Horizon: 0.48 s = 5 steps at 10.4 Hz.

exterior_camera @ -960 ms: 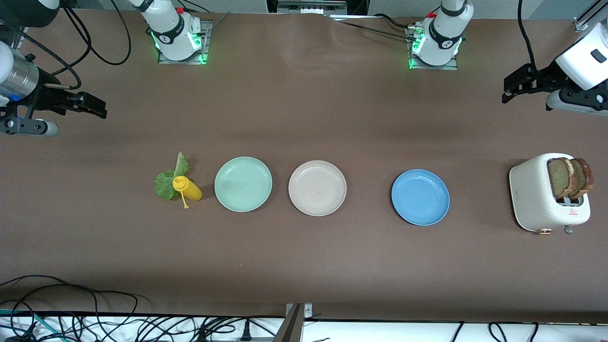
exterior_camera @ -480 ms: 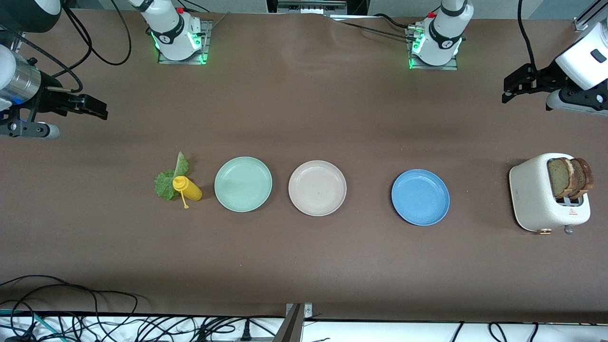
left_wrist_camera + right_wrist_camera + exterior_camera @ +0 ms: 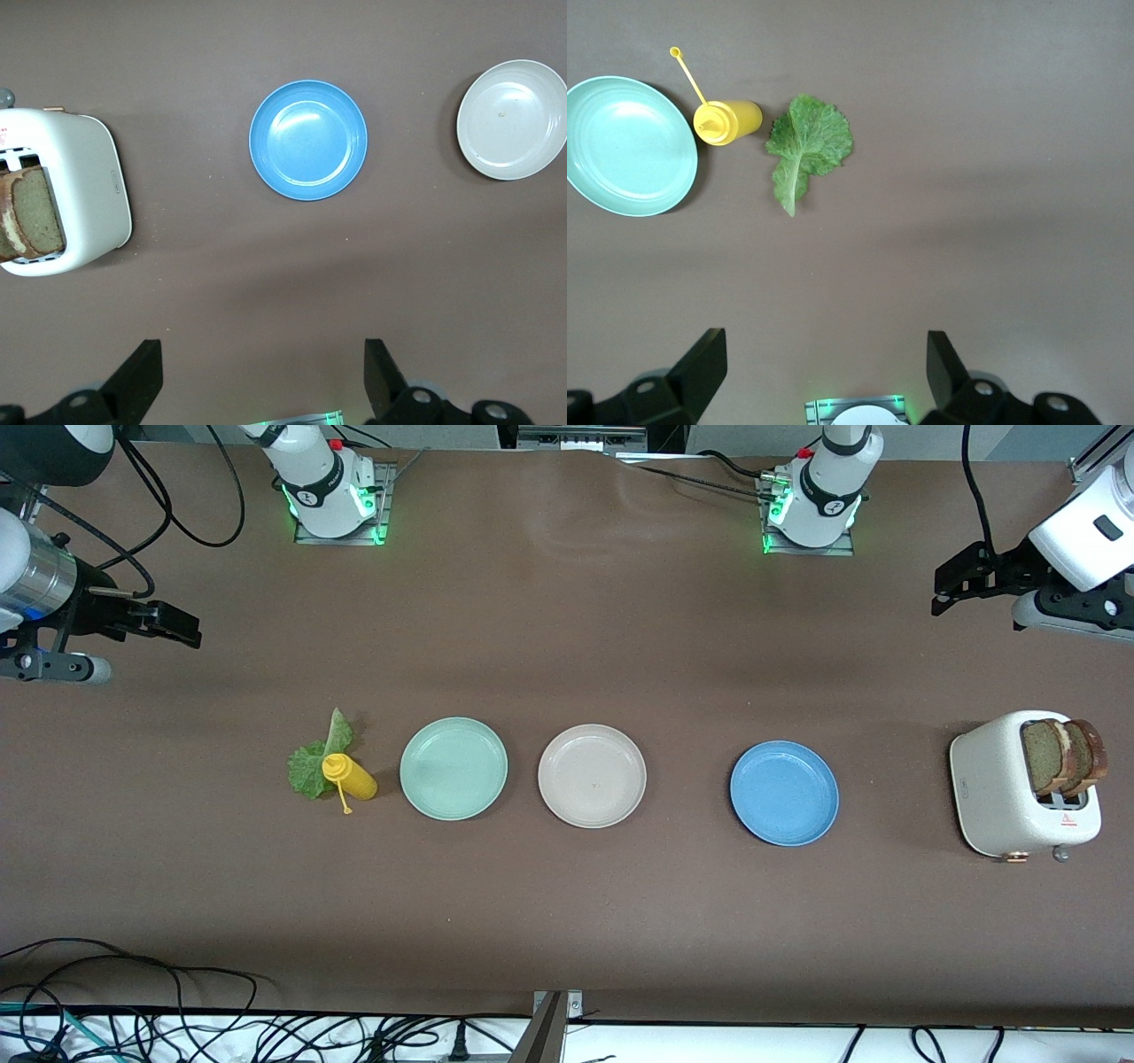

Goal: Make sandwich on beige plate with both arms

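Note:
The beige plate (image 3: 592, 776) lies bare in the middle of the table; it also shows in the left wrist view (image 3: 512, 119). Two brown-crusted bread slices (image 3: 1063, 756) stand in a white toaster (image 3: 997, 797) at the left arm's end, one showing in the left wrist view (image 3: 35, 212). A green lettuce leaf (image 3: 312, 762) lies toward the right arm's end and shows in the right wrist view (image 3: 808, 146). My left gripper (image 3: 952, 589) (image 3: 263, 363) is open and empty over bare table. My right gripper (image 3: 177, 627) (image 3: 824, 354) is open and empty over bare table.
A yellow squeeze bottle (image 3: 350, 777) stands next to the lettuce, beside a mint-green plate (image 3: 454, 768). A blue plate (image 3: 784, 793) lies between the beige plate and the toaster. Cables hang along the table edge nearest the front camera.
Both grippers have barely moved. Nothing on the table has moved.

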Motion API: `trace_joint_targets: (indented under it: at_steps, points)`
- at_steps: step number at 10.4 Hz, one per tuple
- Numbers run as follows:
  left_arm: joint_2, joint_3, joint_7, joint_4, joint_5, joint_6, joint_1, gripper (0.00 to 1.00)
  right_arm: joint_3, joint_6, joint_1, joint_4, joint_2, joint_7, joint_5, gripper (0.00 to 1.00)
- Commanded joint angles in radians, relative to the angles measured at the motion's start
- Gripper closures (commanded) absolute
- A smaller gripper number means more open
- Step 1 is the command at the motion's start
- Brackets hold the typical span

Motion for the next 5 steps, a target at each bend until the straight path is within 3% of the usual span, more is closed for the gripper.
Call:
trace_joint_targets:
  at_steps: [1, 5]
  points:
    - [0.002, -0.003, -0.008, 0.024, 0.028, -0.024, -0.005, 0.0, -0.001, -0.01, -0.002, -0.008, -0.006, -0.005, -0.007, 0.0]
    - [0.004, -0.003, -0.01, 0.024, 0.028, -0.024, -0.008, 0.0, -0.01, 0.002, -0.003, -0.03, 0.005, 0.0, 0.034, 0.0]
